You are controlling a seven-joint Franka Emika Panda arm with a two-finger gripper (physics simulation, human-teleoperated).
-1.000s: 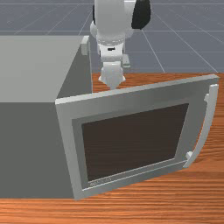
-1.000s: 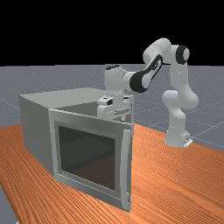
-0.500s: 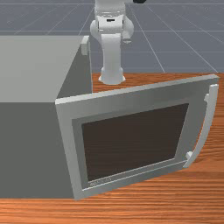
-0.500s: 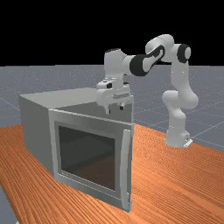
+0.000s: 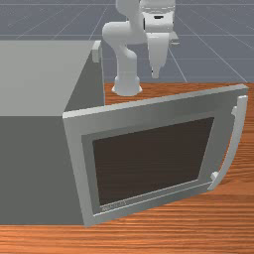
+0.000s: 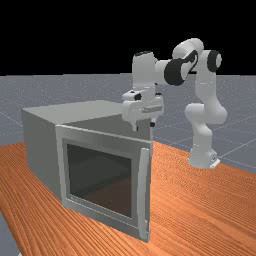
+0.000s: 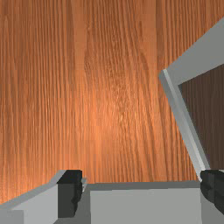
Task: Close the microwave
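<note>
Gripper (image 6: pixel 144 126) — released, fingers wide apart, beyond the door (image 5: pixel 149 112) in the front view. Microwave (image 5: pixel 30 168) — on the table (image 5: pixel 173 233), door standing open; lettering (image 5: pixel 114 206) along its lower frame, too small to read.

Can pass over box (image 5: pixel 39 69) & door (image 5: pixel 144 158), or go down betw. the two to wood (image 7: pixel 109 109). Blocked low, twd front view's bottom, by upright door, swung open w/ handle (image 5: pixel 233 149) jutting out near free edge.

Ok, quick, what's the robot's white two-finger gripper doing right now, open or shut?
White two-finger gripper: open, its black fingertips standing wide apart, holding nothing.
</note>
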